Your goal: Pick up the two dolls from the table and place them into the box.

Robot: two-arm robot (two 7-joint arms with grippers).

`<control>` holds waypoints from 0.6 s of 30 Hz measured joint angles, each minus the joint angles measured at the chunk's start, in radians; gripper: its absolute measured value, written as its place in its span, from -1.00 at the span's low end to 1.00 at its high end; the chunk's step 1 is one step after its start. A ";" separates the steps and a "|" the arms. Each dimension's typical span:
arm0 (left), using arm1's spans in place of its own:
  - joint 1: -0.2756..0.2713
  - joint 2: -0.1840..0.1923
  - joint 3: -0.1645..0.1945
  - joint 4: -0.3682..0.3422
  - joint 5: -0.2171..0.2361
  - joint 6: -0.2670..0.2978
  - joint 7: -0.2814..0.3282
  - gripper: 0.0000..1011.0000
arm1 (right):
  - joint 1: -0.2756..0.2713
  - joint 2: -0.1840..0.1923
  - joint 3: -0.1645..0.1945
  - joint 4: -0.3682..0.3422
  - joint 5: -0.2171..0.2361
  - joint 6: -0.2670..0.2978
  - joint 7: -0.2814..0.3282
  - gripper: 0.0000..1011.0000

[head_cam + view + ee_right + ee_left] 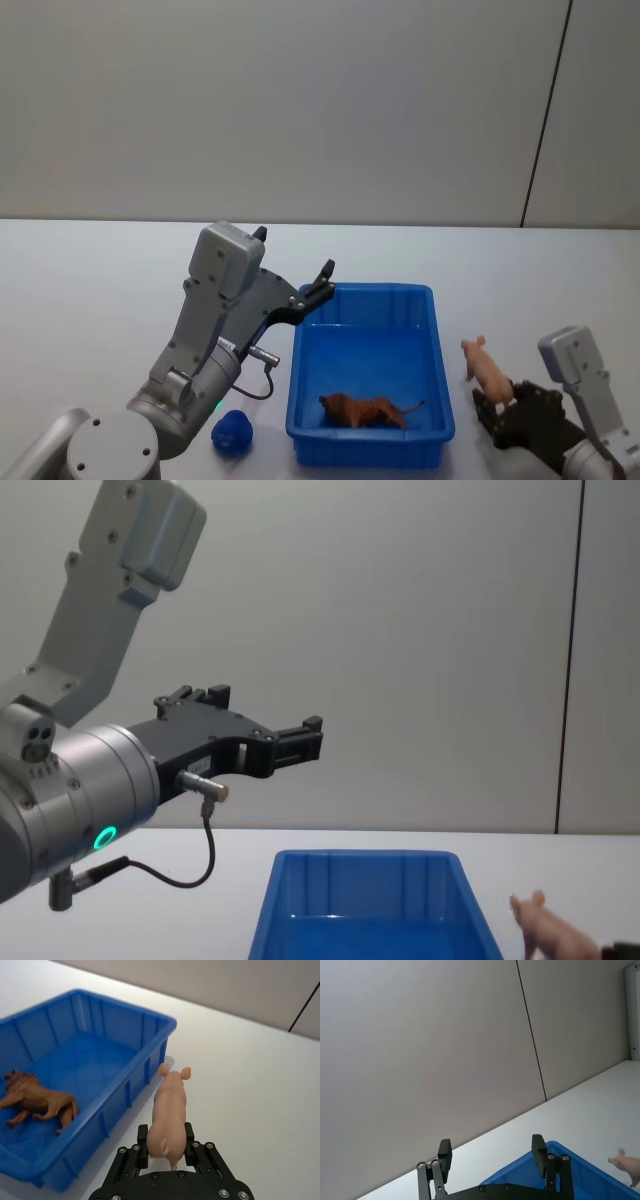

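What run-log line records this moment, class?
right gripper: shut on pale pink pig doll beside bright-blue plastic box | left gripper: open, raised | fuzzy dark-blue ball doll: on white table | brown lion toy: in box

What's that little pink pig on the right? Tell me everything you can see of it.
The pink pig is a small, smooth, plastic-looking toy with two pointed ears, a snout and a rounded rump. The right gripper is shut on its hindquarters. It is level, beside the blue box and outside it, snout away from the gripper.

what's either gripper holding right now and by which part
The right gripper clamps the pink pig by its rump; the left gripper is open and empty.
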 joint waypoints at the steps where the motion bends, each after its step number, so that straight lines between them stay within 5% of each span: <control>1: 0.000 0.000 0.000 0.000 0.000 0.000 0.000 0.98 | 0.000 0.000 0.001 -0.007 -0.003 -0.011 -0.005 -0.27; 11: 0.000 0.000 0.000 0.000 0.000 0.000 0.000 0.98 | 0.005 0.000 0.006 -0.067 -0.010 -0.066 -0.006 -0.27; 18: 0.000 0.000 0.000 0.000 0.000 0.000 0.000 0.98 | 0.020 -0.003 0.004 -0.121 0.001 -0.076 0.047 -0.27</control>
